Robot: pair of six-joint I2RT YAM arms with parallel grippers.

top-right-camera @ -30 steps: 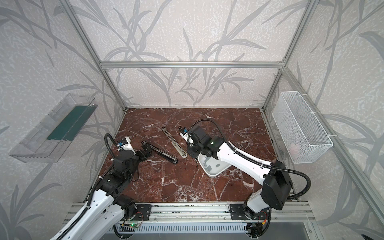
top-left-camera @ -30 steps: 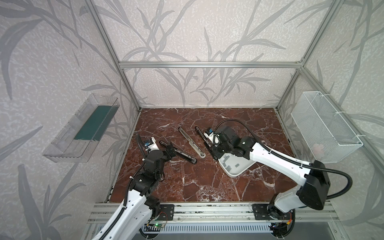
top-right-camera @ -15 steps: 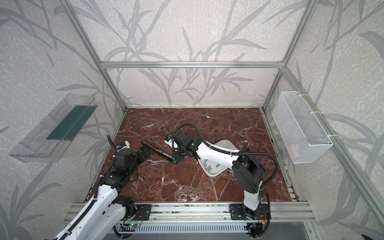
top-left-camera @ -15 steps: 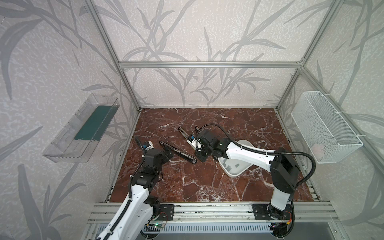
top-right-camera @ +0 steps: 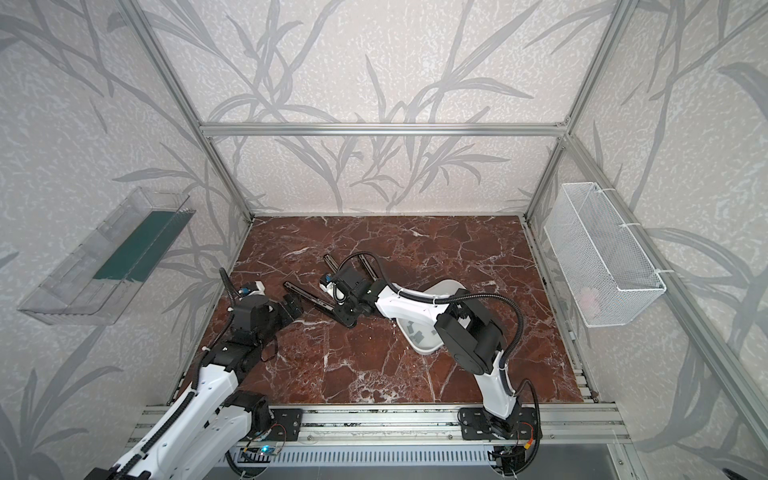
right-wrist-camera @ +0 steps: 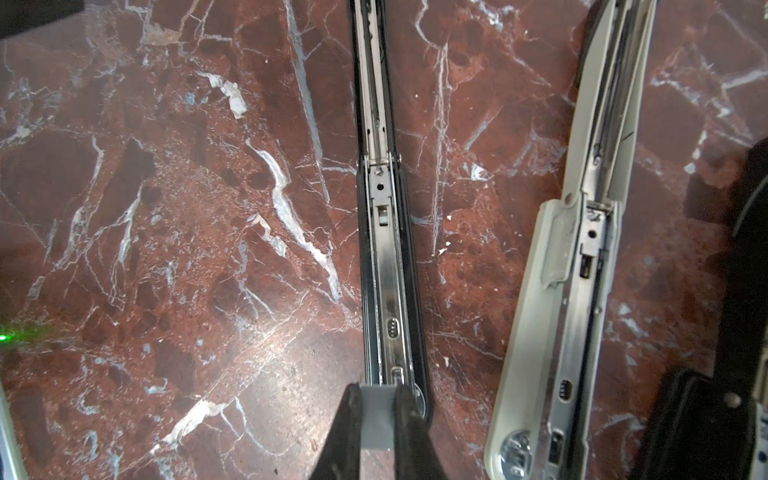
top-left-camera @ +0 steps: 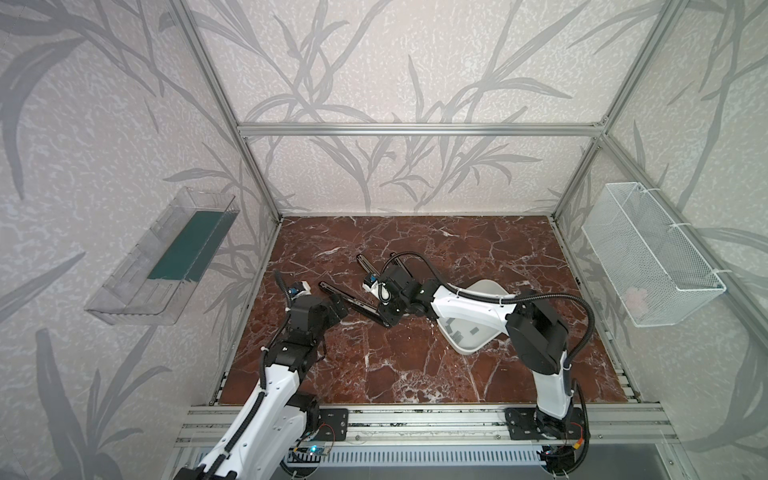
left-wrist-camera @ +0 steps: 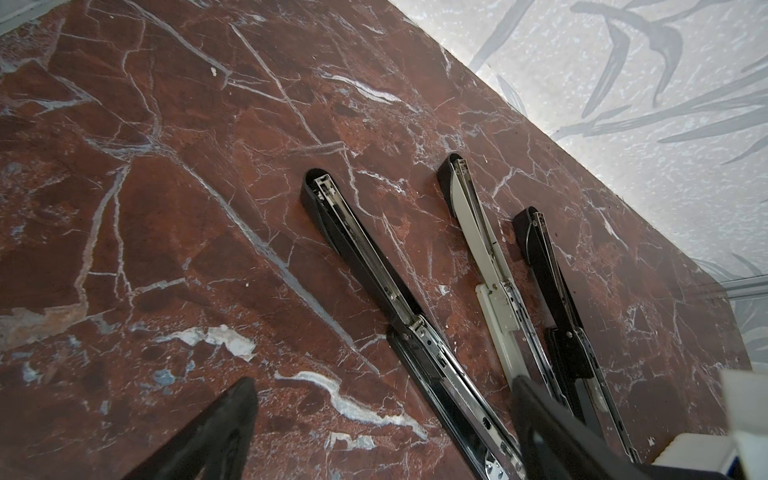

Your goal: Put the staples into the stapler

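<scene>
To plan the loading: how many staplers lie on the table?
3, side by side on the table: black stapler leftmost in both top views, white stapler in the middle, second black stapler beyond. The right arm could hide more.

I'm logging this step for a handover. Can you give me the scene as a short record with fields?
left gripper: open, holding nothing
right gripper: shut on a strip of staples
strip position: at the end of the black stapler's open channel
other staplers: white stapler, second black stapler, both opened flat
spare staples: in the white tray
</scene>
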